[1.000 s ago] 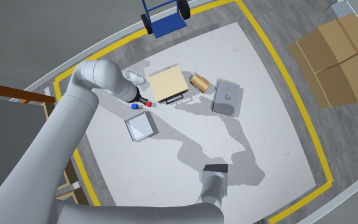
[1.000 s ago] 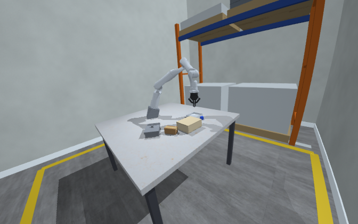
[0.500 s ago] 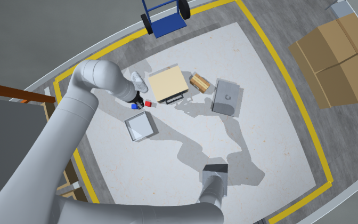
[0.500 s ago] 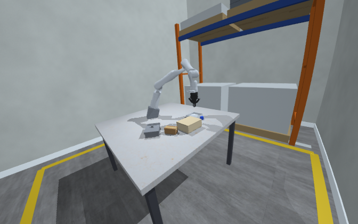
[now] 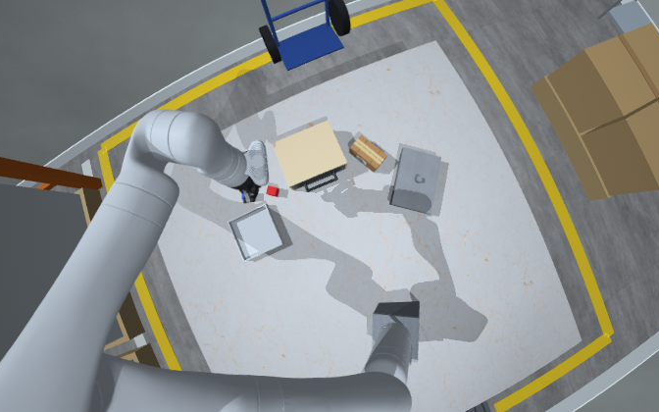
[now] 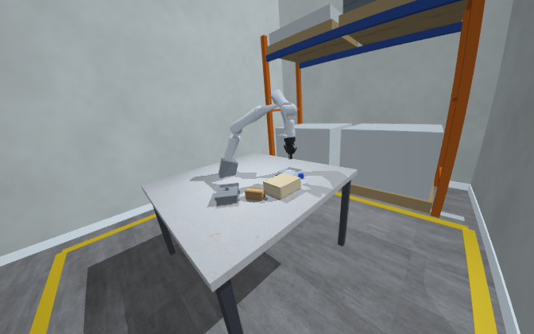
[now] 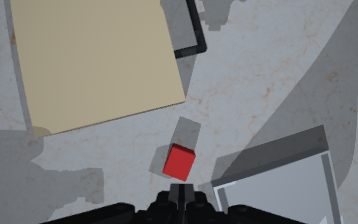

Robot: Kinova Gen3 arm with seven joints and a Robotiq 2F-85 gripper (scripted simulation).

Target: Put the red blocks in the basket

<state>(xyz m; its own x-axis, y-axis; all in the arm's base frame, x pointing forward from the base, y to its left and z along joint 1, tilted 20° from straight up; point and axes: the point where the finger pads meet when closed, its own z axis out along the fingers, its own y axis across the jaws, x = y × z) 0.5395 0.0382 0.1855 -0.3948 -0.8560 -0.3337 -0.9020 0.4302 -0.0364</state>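
A red block (image 5: 272, 190) (image 7: 180, 163) lies on the table between the cabinet and the basket. My gripper (image 5: 250, 196) (image 6: 290, 157) (image 7: 181, 198) is shut and empty, above the table beside the red block. A blue block (image 5: 243, 196) (image 6: 300, 176) lies near the basket, mostly hidden by the gripper in the top view. The pale grey basket (image 5: 260, 232) (image 7: 281, 186) shows no block inside. The light wooden cabinet (image 5: 309, 153) (image 6: 281, 182) (image 7: 96, 60) has a black handle (image 5: 322, 180) (image 7: 200, 30); its drawer looks shut. The grey metal box (image 6: 226, 200) has its lid (image 5: 411, 189) on.
A small brown wooden box (image 5: 368, 152) (image 6: 254, 193) sits between the cabinet and the metal box. The arm's grey base block (image 5: 396, 309) (image 6: 228, 168) stands on the table (image 5: 280, 327) (image 6: 236, 244). A blue hand truck (image 5: 309, 45) stands beyond the table edge.
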